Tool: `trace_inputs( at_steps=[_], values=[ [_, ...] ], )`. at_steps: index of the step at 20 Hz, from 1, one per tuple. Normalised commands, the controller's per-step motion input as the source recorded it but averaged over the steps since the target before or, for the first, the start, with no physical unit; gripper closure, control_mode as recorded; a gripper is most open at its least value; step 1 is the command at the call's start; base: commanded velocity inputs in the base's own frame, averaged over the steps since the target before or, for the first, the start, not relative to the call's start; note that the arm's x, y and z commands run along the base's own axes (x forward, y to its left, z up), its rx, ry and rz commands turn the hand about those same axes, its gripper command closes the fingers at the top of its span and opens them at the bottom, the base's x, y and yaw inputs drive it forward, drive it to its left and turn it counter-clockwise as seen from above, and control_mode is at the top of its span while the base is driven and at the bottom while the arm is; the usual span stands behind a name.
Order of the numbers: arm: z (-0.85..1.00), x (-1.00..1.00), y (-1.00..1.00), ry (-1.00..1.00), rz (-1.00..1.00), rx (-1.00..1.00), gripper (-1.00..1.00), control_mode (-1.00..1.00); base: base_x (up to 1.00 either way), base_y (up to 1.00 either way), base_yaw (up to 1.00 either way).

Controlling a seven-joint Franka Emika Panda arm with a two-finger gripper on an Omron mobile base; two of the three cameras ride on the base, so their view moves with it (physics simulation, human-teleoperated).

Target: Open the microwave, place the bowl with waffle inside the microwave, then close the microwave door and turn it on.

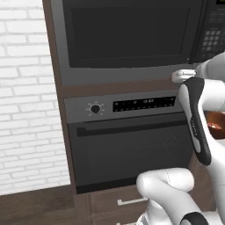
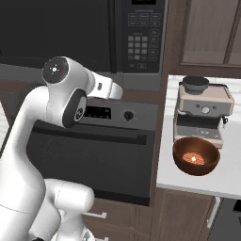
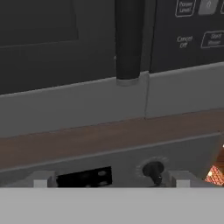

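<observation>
Gripper (image 3: 109,179) spread, empty | door handle (image 3: 128,41) ahead | right base: bowl (image 2: 196,156), perhaps waffle inside

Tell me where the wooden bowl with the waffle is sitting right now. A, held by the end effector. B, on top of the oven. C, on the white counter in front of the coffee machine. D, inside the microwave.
C: the right base view shows the wooden bowl resting on the white counter just in front of the coffee machine, while the microwave door is shut.
</observation>
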Motion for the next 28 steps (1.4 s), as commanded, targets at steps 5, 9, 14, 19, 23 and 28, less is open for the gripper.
trace_inputs(
  at_steps=[5, 9, 14, 19, 23, 28],
  values=[
    [0.64, 0.12, -0.43, -0.16, -0.09, 0.02, -1.00, -1.00, 0.00, 0.00, 0.00],
    [0.47, 0.08, -0.17, -0.07, -0.01, 0.00, -1.00, -1.00, 0.00, 0.00, 0.00],
    [0.34, 0.10, -0.01, -0.09, 0.00, 0.00, -1.00, -1.00, 0.00, 0.00, 0.00],
    [0.10, 0.31, 0.00, -0.09, 0.00, 0.00, -1.00, -1.00, 0.00, 0.00, 0.00],
    [0.00, 0.50, 0.00, -0.03, 0.00, 0.00, -1.00, -1.00, 0.00, 0.00, 0.00],
    [0.00, 0.51, -0.01, 0.00, 0.00, 0.02, -1.00, -1.00, 0.00, 0.00, 0.00]
  ],
)
